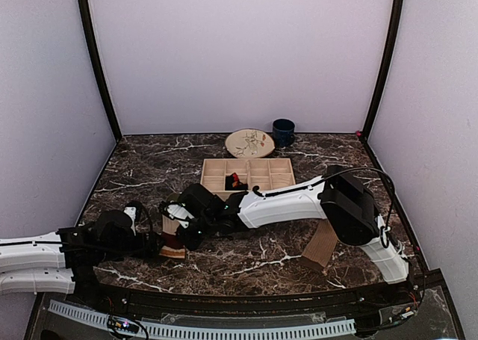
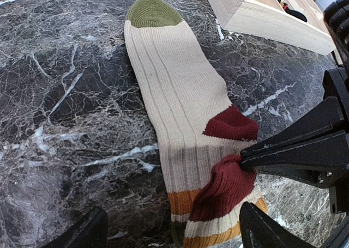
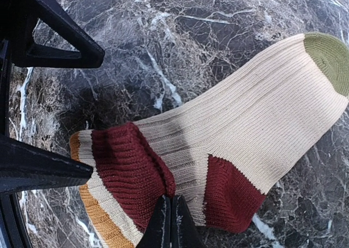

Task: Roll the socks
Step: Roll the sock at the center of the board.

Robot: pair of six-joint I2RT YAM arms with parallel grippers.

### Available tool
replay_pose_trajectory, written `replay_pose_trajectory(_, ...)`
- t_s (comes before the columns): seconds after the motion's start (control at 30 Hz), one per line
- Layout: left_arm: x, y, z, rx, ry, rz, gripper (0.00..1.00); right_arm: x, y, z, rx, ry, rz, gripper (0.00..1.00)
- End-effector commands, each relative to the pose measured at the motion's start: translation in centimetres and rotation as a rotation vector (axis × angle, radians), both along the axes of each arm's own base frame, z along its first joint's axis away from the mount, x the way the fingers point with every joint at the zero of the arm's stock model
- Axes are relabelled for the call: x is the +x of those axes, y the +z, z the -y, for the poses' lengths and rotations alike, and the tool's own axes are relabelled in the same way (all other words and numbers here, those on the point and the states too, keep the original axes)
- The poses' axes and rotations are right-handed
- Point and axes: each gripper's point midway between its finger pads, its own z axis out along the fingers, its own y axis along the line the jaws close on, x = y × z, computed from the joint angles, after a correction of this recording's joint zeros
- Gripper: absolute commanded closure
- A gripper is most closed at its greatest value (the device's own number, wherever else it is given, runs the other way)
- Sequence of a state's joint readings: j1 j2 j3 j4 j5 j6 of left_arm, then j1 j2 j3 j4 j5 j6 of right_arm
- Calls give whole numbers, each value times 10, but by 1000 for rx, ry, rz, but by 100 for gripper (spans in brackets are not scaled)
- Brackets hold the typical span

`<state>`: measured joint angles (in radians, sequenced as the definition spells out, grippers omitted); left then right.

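Pinching folded maroon cuff (image 3: 128,171) of cream ribbed sock (image 3: 245,106): right hand (image 3: 169,218); left hand (image 2: 174,224) spread, seemingly over it.

You have no text, label, brand, number or sign to read in any of the three views. The plate (image 1: 250,143) at the back of the table carries a dark drawing, but you cannot make out any letters in it.

Three socks: one cream ribbed sock (image 2: 180,106), one black-and-red sock (image 1: 236,181), one tan sock (image 1: 321,246). One divided wooden tray (image 1: 213,186), one round wooden plate (image 1: 250,143), one dark blue mug (image 1: 283,132).
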<state>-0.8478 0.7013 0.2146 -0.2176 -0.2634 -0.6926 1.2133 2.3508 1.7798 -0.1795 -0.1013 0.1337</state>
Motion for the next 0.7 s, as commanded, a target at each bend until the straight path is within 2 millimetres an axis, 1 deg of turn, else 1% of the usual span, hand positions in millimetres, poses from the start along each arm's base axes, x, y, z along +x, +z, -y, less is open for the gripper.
replay_pose_trajectory(0.0, 8, 10, 4, -11, 21, 18, 14, -1, 23, -8, 64, 12, -13, 100)
replay_pose_trajectory(0.17, 7, -3, 4, 26, 31, -33, 16, -1, 25, -7, 66, 7, -3, 100)
replay_pose_trajectory(0.33, 10, -11, 0, 60, 59, -46, 23, -1, 28, -4, 62, 0, 12, 99)
replay_pose_trajectory(0.5, 10, -16, -1, 74, 72, -61, 29, -2, 27, -3, 63, 3, 13, 95)
replay_pose_trajectory(0.67, 8, -28, 1, 86, 66, -94, 31, -4, 23, -1, 59, 3, 15, 88)
